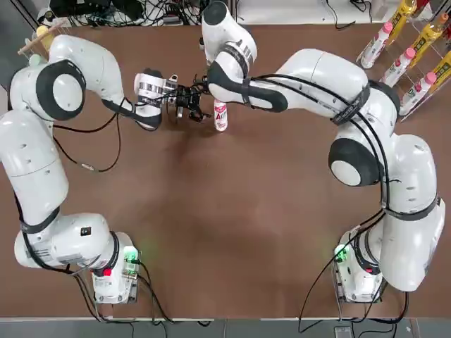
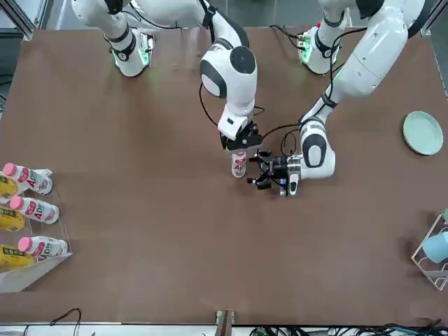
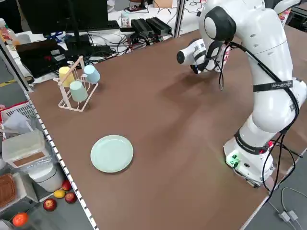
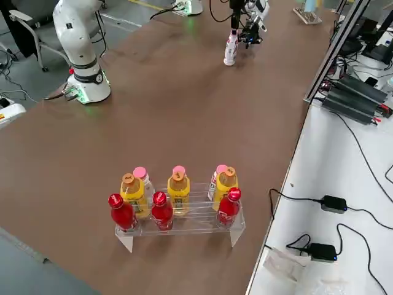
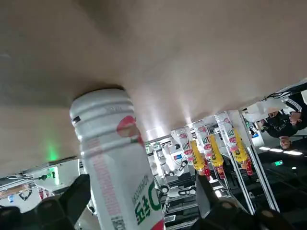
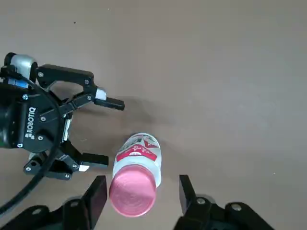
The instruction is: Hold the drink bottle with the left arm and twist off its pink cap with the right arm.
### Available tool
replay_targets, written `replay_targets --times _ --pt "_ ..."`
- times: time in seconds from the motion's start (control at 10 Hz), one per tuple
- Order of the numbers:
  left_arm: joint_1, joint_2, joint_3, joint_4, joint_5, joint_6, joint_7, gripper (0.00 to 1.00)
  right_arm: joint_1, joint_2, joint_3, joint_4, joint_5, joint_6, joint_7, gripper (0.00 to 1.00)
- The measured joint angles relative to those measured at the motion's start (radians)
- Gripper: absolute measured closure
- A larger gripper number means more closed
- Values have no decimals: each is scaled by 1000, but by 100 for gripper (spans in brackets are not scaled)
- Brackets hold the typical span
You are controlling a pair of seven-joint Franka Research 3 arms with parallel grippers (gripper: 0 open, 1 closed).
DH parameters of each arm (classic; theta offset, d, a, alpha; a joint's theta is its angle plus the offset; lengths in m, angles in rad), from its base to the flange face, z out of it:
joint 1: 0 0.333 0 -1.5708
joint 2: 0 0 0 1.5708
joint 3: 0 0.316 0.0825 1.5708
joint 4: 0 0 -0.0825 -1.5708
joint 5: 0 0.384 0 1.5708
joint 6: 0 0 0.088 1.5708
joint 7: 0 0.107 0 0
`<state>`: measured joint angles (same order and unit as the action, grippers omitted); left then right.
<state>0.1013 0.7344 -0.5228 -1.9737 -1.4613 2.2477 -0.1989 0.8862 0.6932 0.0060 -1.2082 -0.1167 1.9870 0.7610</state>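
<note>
low in the right wrist view, your open right gripper (image 6: 139,203) straddles the pink cap (image 6: 133,190), seemingly ungripped; at left your left gripper (image 6: 116,132) gapes beside the standing bottle (image 6: 144,151), hold and twist apparently remaining.

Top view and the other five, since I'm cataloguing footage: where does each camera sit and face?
Top: overhead, facing down; left arm, right arm.
Front: across table, facing robot; both arms.
Left side: raised, diagonally down; plate, arm parts.
Right side: likewise; bottle rack, arm parts.
Left wrist: past open left fingers beside bottle.
Right wrist: past open right fingers near pink cap.
Wrist views share the bottle.
</note>
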Motion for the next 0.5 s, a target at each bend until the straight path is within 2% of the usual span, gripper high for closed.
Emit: replay_targets --times 0.5 --pt "-11 2 -6 -18 -27 34 19 3 1 0 2 0 1 1 0 31"
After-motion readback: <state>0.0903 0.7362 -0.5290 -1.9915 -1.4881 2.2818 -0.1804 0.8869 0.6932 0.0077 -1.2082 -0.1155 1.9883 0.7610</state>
